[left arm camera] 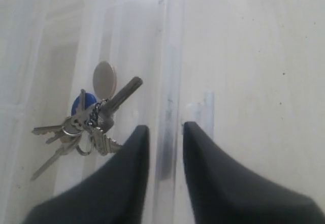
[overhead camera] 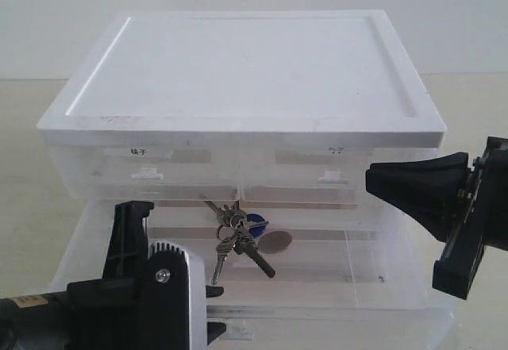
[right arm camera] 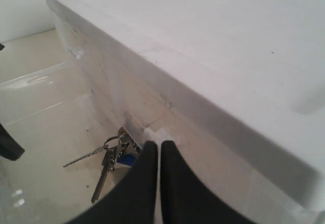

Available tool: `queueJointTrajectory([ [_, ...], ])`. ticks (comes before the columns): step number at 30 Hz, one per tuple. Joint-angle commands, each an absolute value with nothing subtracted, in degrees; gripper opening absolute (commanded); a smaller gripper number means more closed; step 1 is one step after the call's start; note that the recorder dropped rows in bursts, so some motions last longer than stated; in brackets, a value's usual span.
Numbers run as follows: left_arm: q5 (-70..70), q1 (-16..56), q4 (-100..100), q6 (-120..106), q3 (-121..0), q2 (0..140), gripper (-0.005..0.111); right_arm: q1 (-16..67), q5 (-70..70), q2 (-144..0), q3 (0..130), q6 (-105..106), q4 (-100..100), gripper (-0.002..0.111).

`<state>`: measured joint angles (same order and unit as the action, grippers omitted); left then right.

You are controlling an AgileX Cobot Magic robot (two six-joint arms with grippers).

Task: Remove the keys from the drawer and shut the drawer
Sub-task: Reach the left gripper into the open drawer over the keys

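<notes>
The keys (overhead camera: 238,235) lie inside the pulled-out translucent drawer (overhead camera: 373,282), a silver bunch with a blue tag and a grey oval fob. In the left wrist view the keys (left arm camera: 86,122) rest just behind the drawer's front wall (left arm camera: 170,76). My left gripper (left arm camera: 165,130) is open, with its fingers either side of that wall, short of the white handle (left arm camera: 204,109). In the exterior view the left gripper (overhead camera: 133,219) stands at the drawer's front left. My right gripper (overhead camera: 371,180) hovers shut and empty above the drawer's right side. The right wrist view shows that gripper (right arm camera: 158,144) with the keys (right arm camera: 109,158) off to its left.
The white cabinet (overhead camera: 246,64) stands behind the open drawer, with two half-width labelled drawers (overhead camera: 147,167) shut under its top. The right one's white handle (right arm camera: 155,131) sits just beyond my right fingertips. The drawer's front wall (overhead camera: 333,318) reaches nearly to the near edge of the exterior view.
</notes>
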<state>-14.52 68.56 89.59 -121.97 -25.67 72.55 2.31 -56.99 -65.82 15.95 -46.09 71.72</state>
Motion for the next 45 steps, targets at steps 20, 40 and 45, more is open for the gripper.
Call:
queueJointTrajectory([
  [20, -19.99, 68.52, 99.95, -85.76, -34.94, 67.36, 0.063, 2.51, -56.9, -65.85, 15.98, -47.48, 71.89, 0.0],
  [40, -15.18, 58.53, 99.95, -79.28, -40.87, 89.65, 0.063, 2.51, -56.77, -65.85, 15.98, -47.62, 72.29, 0.0],
  [45, -14.82, 57.67, 99.95, -79.28, -42.39, 92.08, 0.063, 2.51, -56.77, -65.85, 15.98, -47.62, 72.29, 0.0],
])
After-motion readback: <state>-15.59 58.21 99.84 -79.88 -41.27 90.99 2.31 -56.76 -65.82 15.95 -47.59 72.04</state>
